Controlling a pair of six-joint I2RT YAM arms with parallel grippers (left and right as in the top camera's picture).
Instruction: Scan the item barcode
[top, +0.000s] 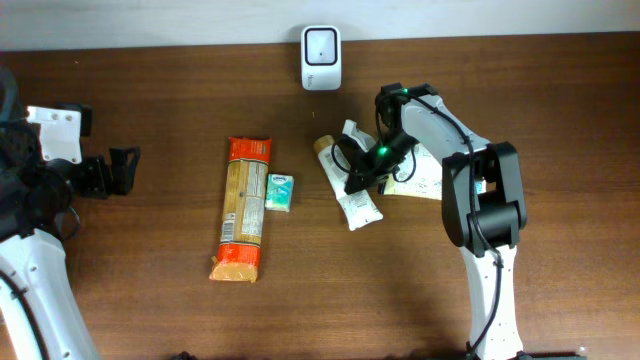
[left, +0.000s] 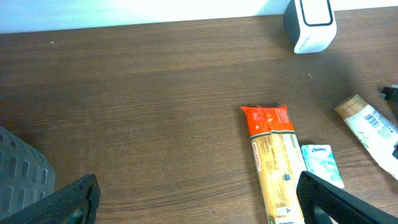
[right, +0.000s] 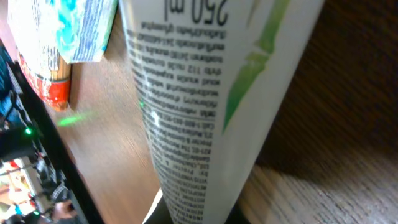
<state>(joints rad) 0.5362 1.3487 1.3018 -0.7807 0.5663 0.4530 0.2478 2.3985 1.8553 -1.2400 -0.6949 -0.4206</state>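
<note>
we see the right gripper (top: 362, 168) clamped shut on the white tube (top: 358, 205) — at about six o'clock from the scanner (top: 321, 45) — while the left gripper (top: 128, 168) gapes wide, holding nothing.

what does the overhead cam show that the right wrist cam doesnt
Only overhead: the white scanner at the far edge, the left end effector open off to the side, and a flat packet lying partly under the right arm. Only right wrist: the fine print on the white tube, including "250 ml", and a green light spot on the table. Both: the tube, the pasta packet and the small teal packet beside it.
</note>
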